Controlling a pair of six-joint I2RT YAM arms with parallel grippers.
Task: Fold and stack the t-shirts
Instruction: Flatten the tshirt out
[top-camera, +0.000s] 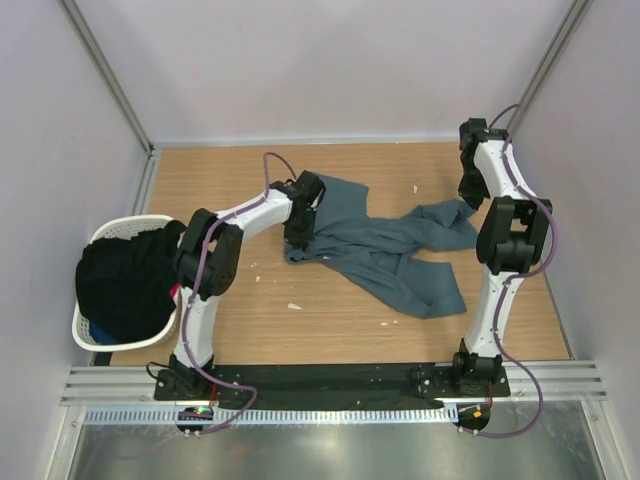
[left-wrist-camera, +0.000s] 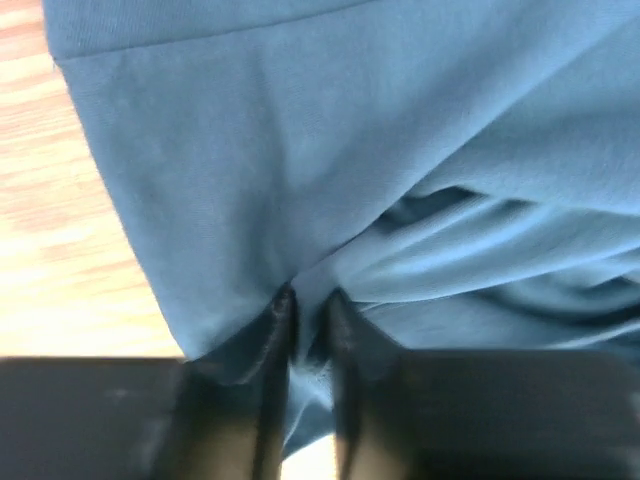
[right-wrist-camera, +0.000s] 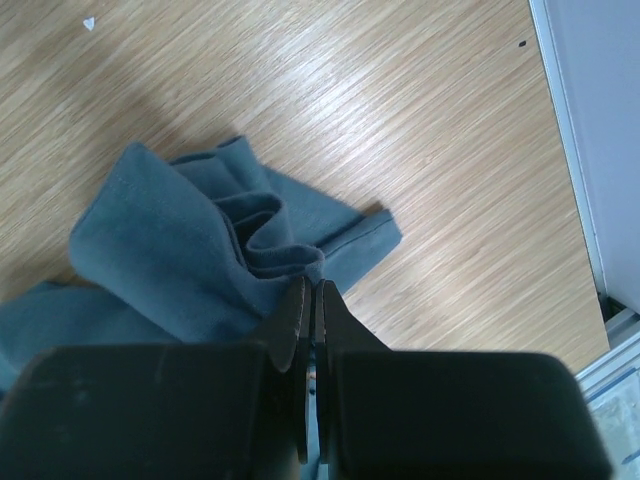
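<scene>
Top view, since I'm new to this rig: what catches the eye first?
A crumpled blue-grey t-shirt sprawls on the wooden table, the left gripper pinching its left edge and the right gripper its right end. At the table's left edge, a white basket brims with dark clothes.

Left claw (left-wrist-camera: 310, 296), right claw (right-wrist-camera: 312, 288): tight pinches.

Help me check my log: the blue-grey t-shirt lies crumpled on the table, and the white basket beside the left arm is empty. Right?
Not empty: the top view shows the white basket holding dark clothes. The blue-grey t-shirt does lie crumpled on the table.
</scene>
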